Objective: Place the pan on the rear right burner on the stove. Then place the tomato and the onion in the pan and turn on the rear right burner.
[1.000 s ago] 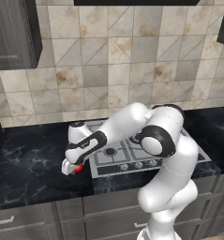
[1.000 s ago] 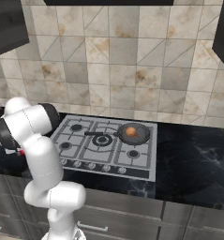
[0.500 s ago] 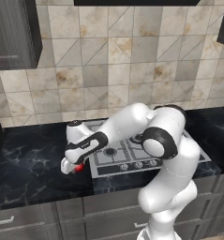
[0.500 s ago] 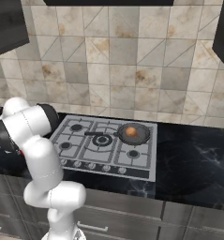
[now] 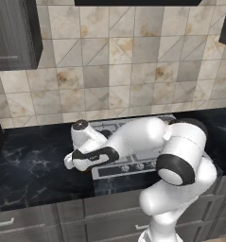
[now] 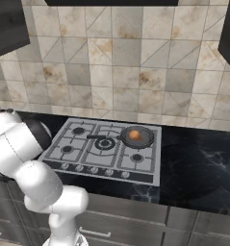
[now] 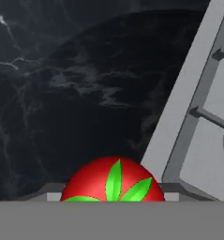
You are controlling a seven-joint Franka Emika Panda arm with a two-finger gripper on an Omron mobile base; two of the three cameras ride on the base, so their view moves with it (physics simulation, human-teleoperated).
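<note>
The tomato (image 7: 113,180), a shiny red ball with a green leafy stem top, sits at the near edge of the hand view, right at the claw, just off the left edge of the stove (image 6: 103,149), over dark marble counter (image 7: 76,93); you cannot tell from these pictures whether the claw is clenched on it or merely over it, since the fingertips are hidden.

Your risk, as a judgement: if the grasp is shallow or off-centre, the smooth round tomato could slip out and roll along the counter, away from the stove; a hasty swing across the stove could also clip the black grates or the pan's handle.

In the right base view, the pan (image 6: 137,136) rests at the rear right of the stove, over the rear right burner, its thin black handle pointing left toward the stove's centre; the onion (image 6: 134,135), a brownish-orange ball, already lies inside it.

The gripper (image 5: 82,166) hangs low just left of the stove's front left corner.
</note>
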